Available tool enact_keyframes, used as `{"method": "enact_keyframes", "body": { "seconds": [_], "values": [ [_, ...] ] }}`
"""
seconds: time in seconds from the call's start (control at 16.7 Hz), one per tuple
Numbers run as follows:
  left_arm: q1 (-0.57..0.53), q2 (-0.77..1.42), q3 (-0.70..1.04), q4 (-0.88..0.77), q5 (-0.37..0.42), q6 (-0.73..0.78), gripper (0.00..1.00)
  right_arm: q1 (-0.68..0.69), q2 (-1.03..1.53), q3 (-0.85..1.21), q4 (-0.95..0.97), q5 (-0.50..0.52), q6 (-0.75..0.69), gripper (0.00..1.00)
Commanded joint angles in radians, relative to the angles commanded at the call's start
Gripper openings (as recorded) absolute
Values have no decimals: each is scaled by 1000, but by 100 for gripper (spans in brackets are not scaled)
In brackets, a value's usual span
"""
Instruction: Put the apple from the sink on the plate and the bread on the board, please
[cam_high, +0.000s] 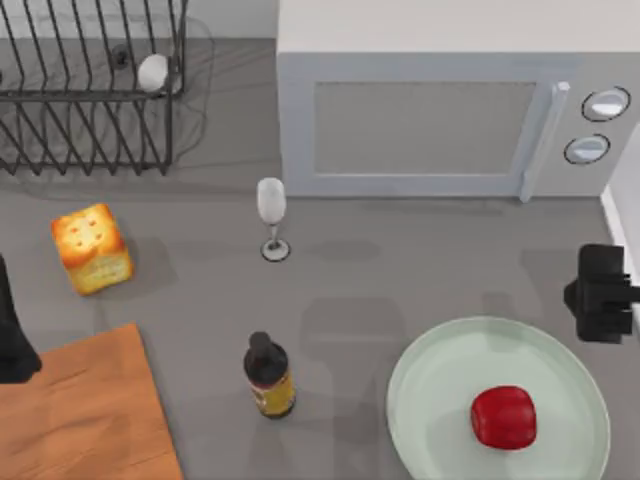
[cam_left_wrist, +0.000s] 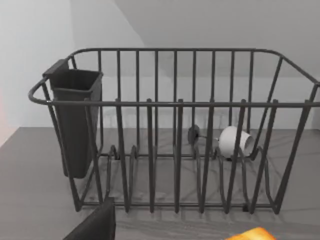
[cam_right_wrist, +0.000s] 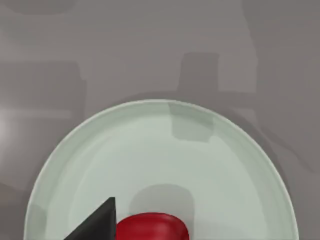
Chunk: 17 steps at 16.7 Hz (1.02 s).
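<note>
Grey counter (cam_high: 400, 270), microwave (cam_high: 440, 110) at rear; apple (cam_high: 504, 417) on plate (cam_high: 430, 400); both hands' spread unclear.

The board (cam_high: 85, 415) ran off the top view at 7 o'clock; the plate's (cam_high: 420, 360) rim was cropped at 5 o'clock.

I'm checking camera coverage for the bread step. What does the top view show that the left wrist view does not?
Top view alone: the plate holding the apple, the board, the bottle, the wine glass and the microwave. Left wrist view alone: a dark cutlery holder hung on the dish rack. Both share the rack, the white cup in it and the bread, off the board.
</note>
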Motion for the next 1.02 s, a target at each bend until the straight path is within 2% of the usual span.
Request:
{"method": "enact_keyframes", "body": {
  "seconds": [0.6, 0.78, 1.02],
  "values": [
    [0, 0, 0, 0, 0, 0, 100, -330, -812, -615, 588, 0, -336, 100],
    [0, 0, 0, 0, 0, 0, 100, -390, -943, -721, 692, 0, -397, 100],
    [0, 0, 0, 0, 0, 0, 100, -409, -981, -752, 722, 0, -417, 100]
  ]
}}
